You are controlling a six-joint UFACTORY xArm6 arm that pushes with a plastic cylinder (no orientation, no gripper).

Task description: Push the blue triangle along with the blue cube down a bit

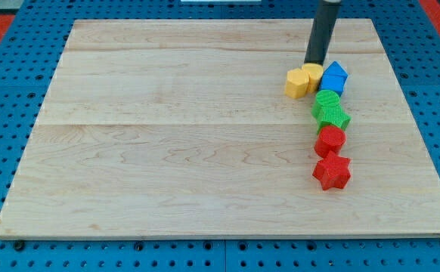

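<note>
the blue blocks sit near the view's top right of the wooden board (167, 151), a bright blue pair with a peaked top and slanted faces. two blue pieces can be made out, the triangle with the cube against its lower side.

my tip (314, 63) is the lower end of a straight dark rod that comes down from the view's top edge. it stands just above and a little to the view's left of the blue blocks, close by the top of the yellow pieces. there is no claw on this arm, only the rod, so it has nothing to open and has hold of nothing.

touching the blue cube on its left is a yellow block (311, 74) with a rounded top, and just beside that, further left and slightly lower, a second yellow block (296, 84) of blocky, many-sided shape.

directly below the blue cube, toward the view's bottom, a line of pieces crowds its way down. first is a green block (326, 99) with a rounded top, touching or nearly touching the blue one. against it lies a green star-like block (332, 116). under that is a red block (330, 140), rounded, and last a red star (332, 171).

the board rests on a blue perforated surface (8, 91), with a red area at the view's upper corners.
</note>
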